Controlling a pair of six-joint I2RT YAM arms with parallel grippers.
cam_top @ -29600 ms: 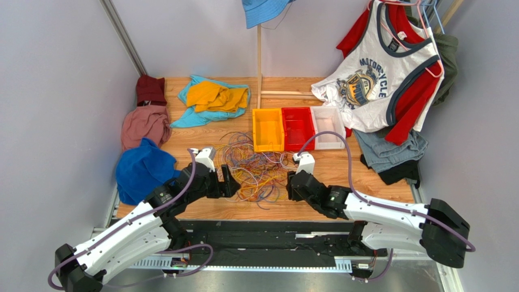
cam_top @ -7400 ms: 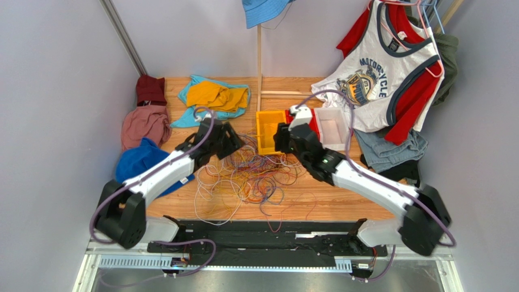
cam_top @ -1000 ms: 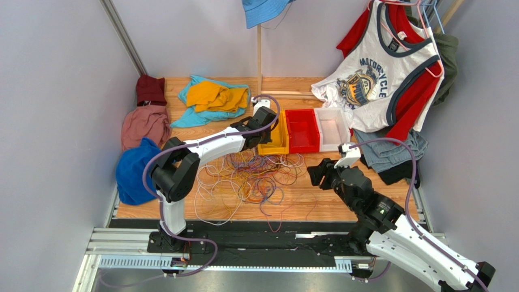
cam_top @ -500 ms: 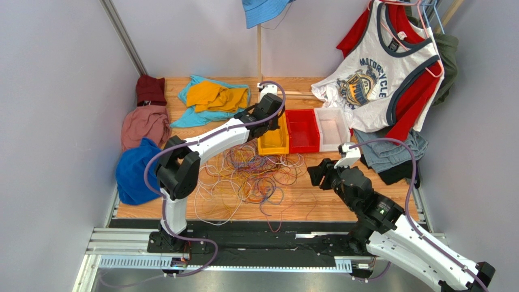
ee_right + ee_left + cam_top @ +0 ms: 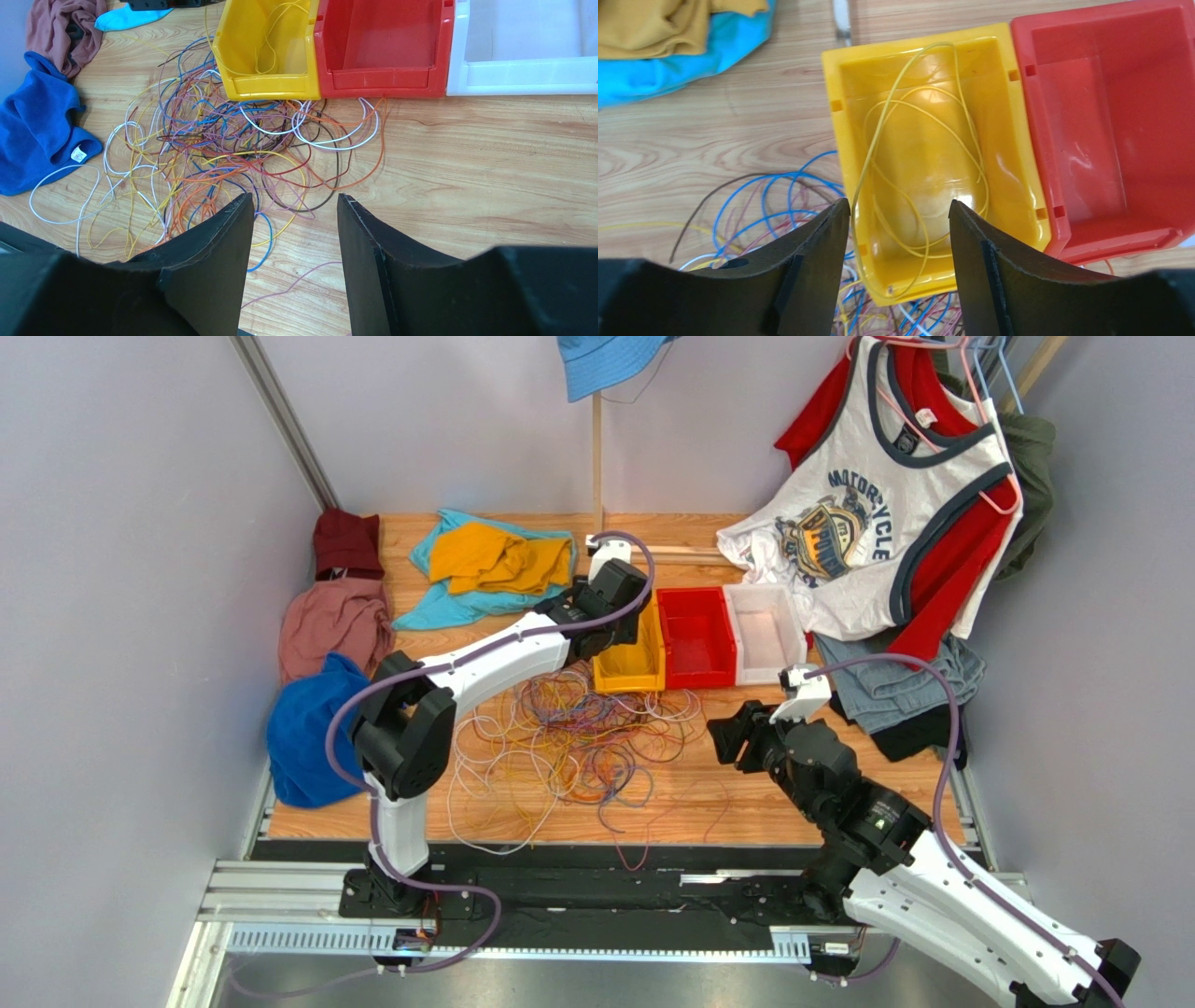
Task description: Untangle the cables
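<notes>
Yellow cable coiled in yellow bin; left fingers and right fingers spread, empty.

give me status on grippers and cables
Left gripper open over yellow bin. Right gripper open, empty. One yellow cable in bin, remaining cables tangled. Nothing blocking.

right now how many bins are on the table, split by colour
yellow bin: 1
red bin: 1
white bin: 1
total: 3 bins
</notes>
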